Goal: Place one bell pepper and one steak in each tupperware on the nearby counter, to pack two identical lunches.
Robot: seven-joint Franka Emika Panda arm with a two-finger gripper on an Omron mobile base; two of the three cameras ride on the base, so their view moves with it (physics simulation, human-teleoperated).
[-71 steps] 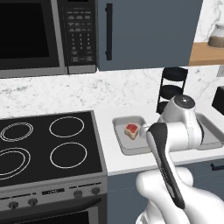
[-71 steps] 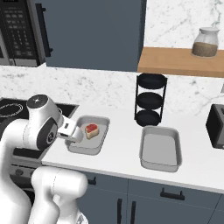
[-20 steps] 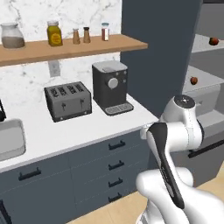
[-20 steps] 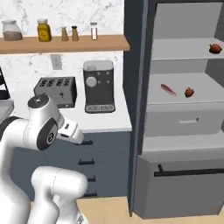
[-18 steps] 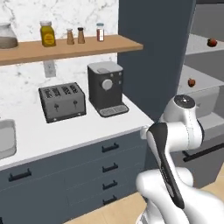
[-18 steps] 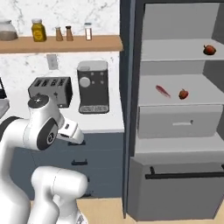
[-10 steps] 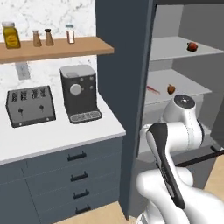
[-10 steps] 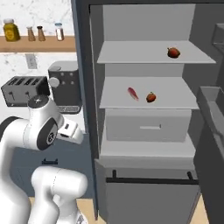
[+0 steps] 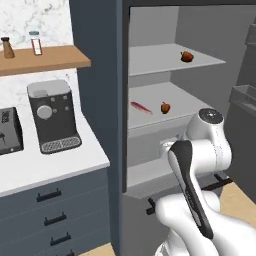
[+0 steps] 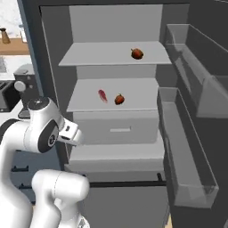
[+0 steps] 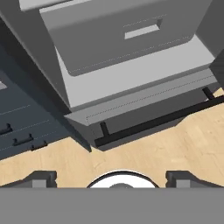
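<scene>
Here you face an open fridge [image 10: 111, 58], its door [image 10: 191, 133] swung to the right with empty clear bins. On the upper shelf [image 10: 89, 55] sits one red bell pepper [image 10: 137, 54]; on the middle shelf [image 10: 138, 95] a second bell pepper [image 10: 119, 99] lies near a thin pinkish-red piece [image 10: 102, 95], probably a steak, though it is too small and flat for you to be sure. The two are apart, not touching. The left base view shows the same three items, and it gives you what the right one crops: the white desk [image 9: 45, 170] with a coffee machine [image 9: 52, 115] and the edge of a toaster [image 9: 9, 132]. The gripper [image 11: 111, 177] is mostly hidden; in the hand view its dark fingertips [image 11: 41, 178] stand wide apart near opposite sides, holding nothing, above wooden floor [image 11: 144, 157] and the fridge's bottom drawer [image 11: 153, 118] with its black bar handle.
</scene>
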